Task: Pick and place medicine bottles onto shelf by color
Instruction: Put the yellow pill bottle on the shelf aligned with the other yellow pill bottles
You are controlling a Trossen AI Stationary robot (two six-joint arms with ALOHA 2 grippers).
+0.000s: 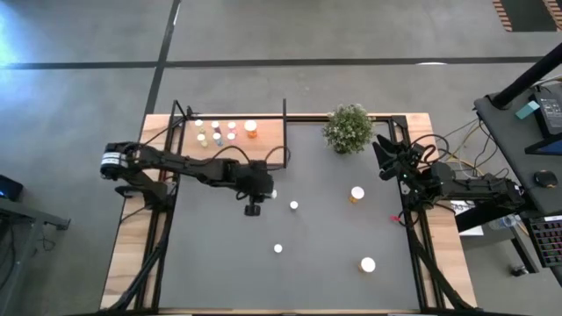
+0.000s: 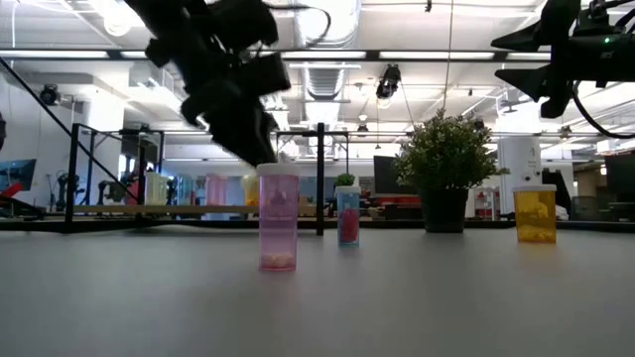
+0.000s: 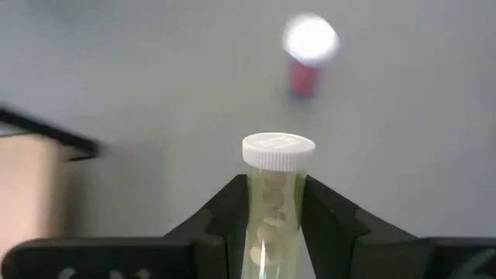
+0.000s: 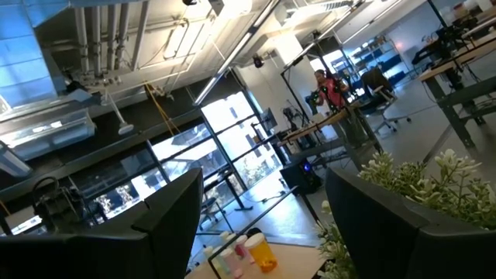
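The left pincer (image 3: 275,225) is clamped on a yellow-green bottle (image 3: 273,201) with a white cap, just off the shelf's (image 1: 268,132) near right corner. From overhead that bottle is almost wholly hidden under the arm, and only its cap peeks out. The bottle's lower end is cut off in the wrist picture.

On the shelf stand several bottles (image 1: 224,132), too small to sort by colour from above. Right of the shelf, loose on the bench (image 1: 219,263), sit a pink bottle (image 2: 278,218), a smaller light-blue one (image 2: 348,216) and an orange one (image 2: 536,213).

The right pincer (image 4: 263,225) hangs apart beside the potted plant (image 1: 349,128), holding nothing.
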